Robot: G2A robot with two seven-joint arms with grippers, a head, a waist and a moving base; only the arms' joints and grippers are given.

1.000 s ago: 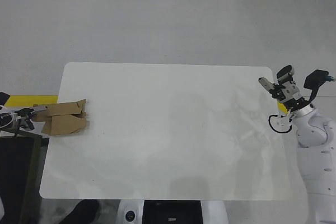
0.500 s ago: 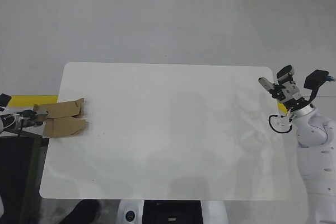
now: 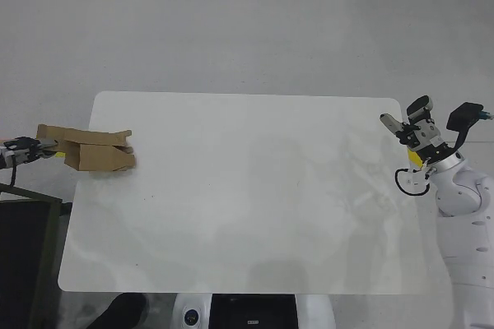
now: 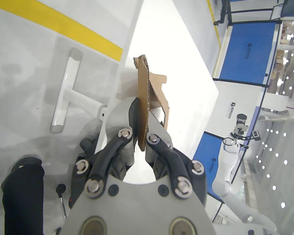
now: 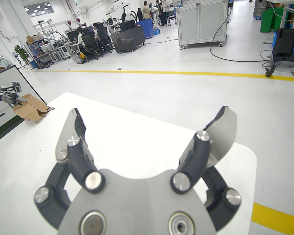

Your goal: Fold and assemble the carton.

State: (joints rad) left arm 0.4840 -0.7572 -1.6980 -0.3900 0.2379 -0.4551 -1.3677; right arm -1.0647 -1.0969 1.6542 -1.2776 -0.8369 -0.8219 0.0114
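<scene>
The carton (image 3: 89,154) has shifted toward the far side along the tabletop's (image 3: 255,189) left edge over the last second. It no longer lies flat: one panel now stands up, and in the top view it shows more edge-on. The left end effector (image 3: 43,148) has drawn back slightly with it and sits just off the left edge. The right arm has not moved.

In the left wrist view the left end effector (image 4: 142,123) is pinching a corrugated panel of the carton (image 4: 143,94) edge-on, with one finger pressed against each face. From the right wrist view the carton (image 5: 29,110) looks partly opened into a loose box shape at the far-left corner. Its lower part appears to rest on the tabletop, though contact is hard to confirm. One flap juts out toward the middle of the tabletop.

The right end effector (image 3: 405,113) hovers at the far-right corner with its fingers spread wide and nothing between them. It is well apart from the carton.

The lift probably marks the start of erecting the carton from its flat state. No flaps look tucked yet, so most of the assembly seems still to come. A one-sided pinch on thin board may let the carton swing or sag, so a second hold from the right arm would likely help.
</scene>
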